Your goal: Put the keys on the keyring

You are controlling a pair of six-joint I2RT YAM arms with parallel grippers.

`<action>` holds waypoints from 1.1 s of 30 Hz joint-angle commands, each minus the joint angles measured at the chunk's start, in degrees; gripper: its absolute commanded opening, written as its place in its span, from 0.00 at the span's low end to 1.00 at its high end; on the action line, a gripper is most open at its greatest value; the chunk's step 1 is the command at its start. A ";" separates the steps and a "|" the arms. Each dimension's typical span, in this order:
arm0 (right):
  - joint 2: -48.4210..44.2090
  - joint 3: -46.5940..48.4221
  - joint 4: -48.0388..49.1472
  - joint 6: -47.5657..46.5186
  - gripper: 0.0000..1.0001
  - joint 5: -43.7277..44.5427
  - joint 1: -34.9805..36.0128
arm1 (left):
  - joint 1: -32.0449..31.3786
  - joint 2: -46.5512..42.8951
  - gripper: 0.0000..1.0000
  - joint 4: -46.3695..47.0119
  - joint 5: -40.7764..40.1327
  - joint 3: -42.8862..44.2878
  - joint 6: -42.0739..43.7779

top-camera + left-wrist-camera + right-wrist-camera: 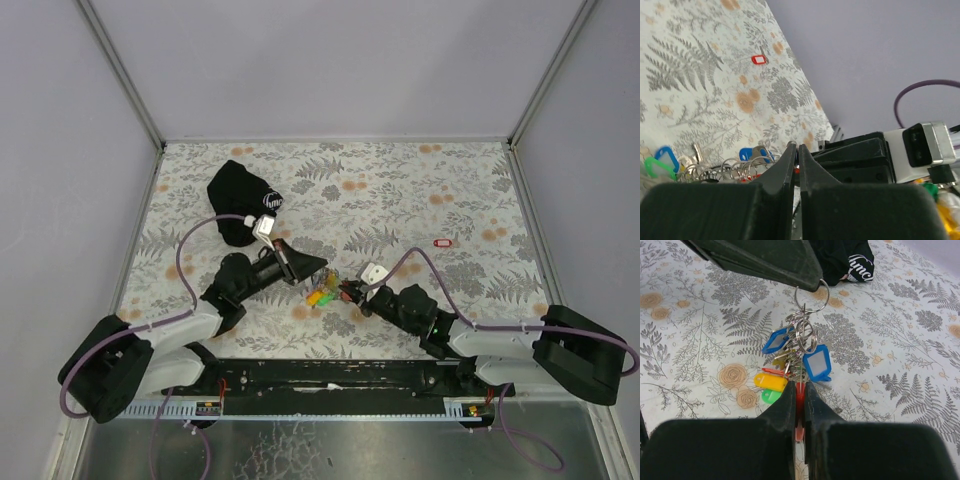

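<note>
**Top view:** my left gripper and right gripper meet near the middle of the floral-clothed desk. The bunch of tiny keys with oblong plastic tags is strung between them. A lone red-tagged key lies toward the right edge. A black cloth pouch with a white logo slumps near the back-left corner, its contents hidden.

**Left wrist view:** my left gripper is pressed together; what it pinches is hidden here.

**Right wrist view:** the left gripper pinches a large silver split ring, and the bunch dangles from it. The right gripper, pressed together, nips a red plastic tag. I judge the bunch light, loose and slippery, and the ring springy and stiff. The flat tags offer the surest hold.
</note>
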 commanded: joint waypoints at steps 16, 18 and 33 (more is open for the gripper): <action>-11.35 22.11 -48.94 -6.93 0.46 -10.98 -1.54 | -0.83 -3.79 0.00 -27.73 7.30 16.51 40.02; -13.55 22.07 -49.13 -7.34 0.47 -15.52 -5.93 | -0.79 -3.53 0.00 -23.88 8.86 14.49 40.24; -5.63 17.65 -22.45 -0.54 0.41 -46.29 -23.63 | -0.83 0.67 0.00 12.41 14.04 1.18 35.48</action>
